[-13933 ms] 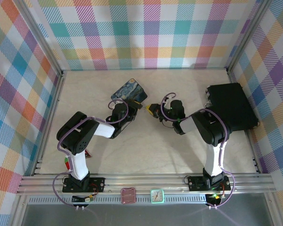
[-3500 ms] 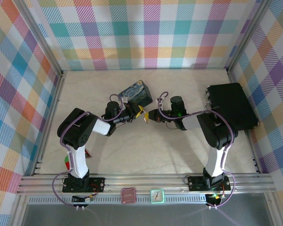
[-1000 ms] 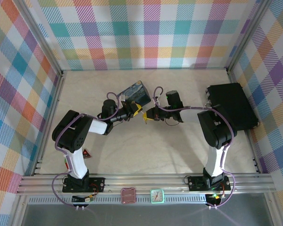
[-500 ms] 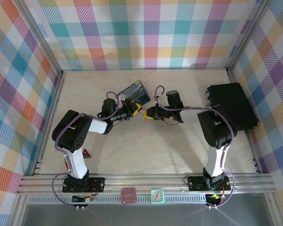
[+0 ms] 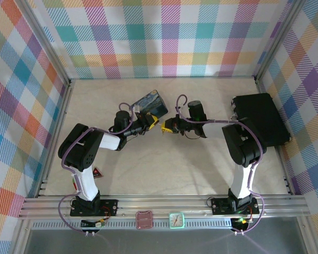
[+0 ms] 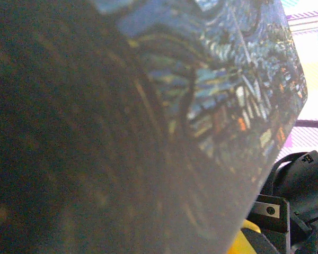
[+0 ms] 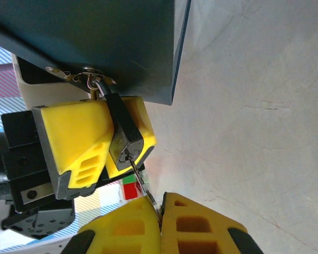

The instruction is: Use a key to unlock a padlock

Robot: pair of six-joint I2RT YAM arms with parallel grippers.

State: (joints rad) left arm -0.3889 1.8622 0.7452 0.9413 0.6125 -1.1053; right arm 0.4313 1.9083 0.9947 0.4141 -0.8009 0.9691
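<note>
Currently the padlock (image 7: 123, 127), a small dark metal block, sits clamped between the left gripper's (image 7: 110, 145) yellow moulded fingers, its shackle hooked through the hasp of the blue painted tin (image 7: 95, 32). The right gripper's (image 7: 160, 211) fingers are pinched together on the thin silvery key (image 7: 139, 174), whose tip touches the lock's bottom face.

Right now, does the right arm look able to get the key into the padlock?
Likely yes. The right gripper pinches the key, whose tip sits at the bottom face of the padlock. The left gripper clamps the padlock by its sides, leaving that face uncovered.
</note>
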